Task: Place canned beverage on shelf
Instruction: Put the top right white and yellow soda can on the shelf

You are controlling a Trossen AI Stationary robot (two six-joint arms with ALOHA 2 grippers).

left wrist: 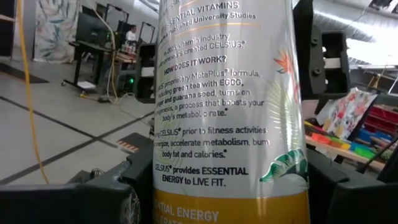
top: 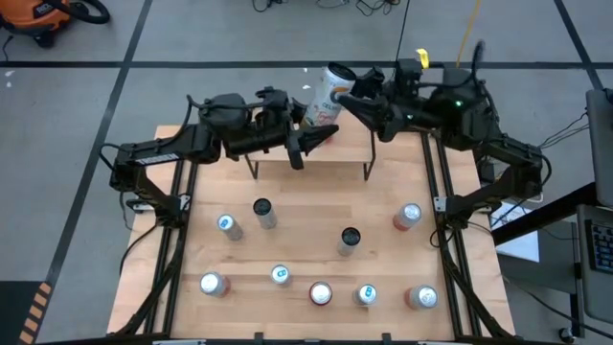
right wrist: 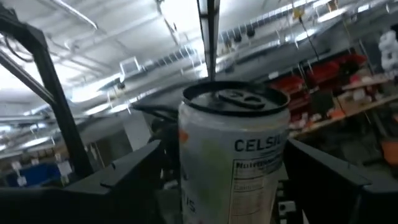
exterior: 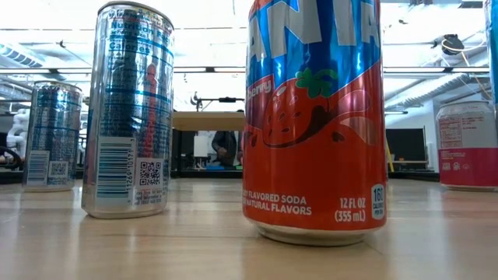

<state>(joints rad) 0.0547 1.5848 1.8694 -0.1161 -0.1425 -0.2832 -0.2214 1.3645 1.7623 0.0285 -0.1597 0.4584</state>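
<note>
A white canned beverage (top: 330,93) with orange print is lifted over the table's far edge, just beyond the shelf (top: 311,165), a low rack with a light wooden top on thin black legs. My left gripper (top: 319,132) is shut on the can (left wrist: 230,93). My right gripper (top: 357,93) comes from the right and is open. Its fingers stand on either side of the can's upper part (right wrist: 233,143), near the lid, with small gaps showing. In the low view the shelf (exterior: 208,120) stands far behind the table's cans, and the held can is out of view there. My left gripper pinches the can's lower body (left wrist: 163,186) between its two fingers, one on each side of the round wall. The fingers come from the table's left, roughly level, and lie across the can. The can is lifted clear of table and shelf, its lid end leaning away toward the far side.
Several other cans stand upright on the wooden tabletop (top: 306,240) in front of the shelf, among them a strawberry soda can (exterior: 315,117), a tall silver can (exterior: 128,109) and a red one at the right (top: 407,217). Black frame rails (top: 445,240) run along both table sides.
</note>
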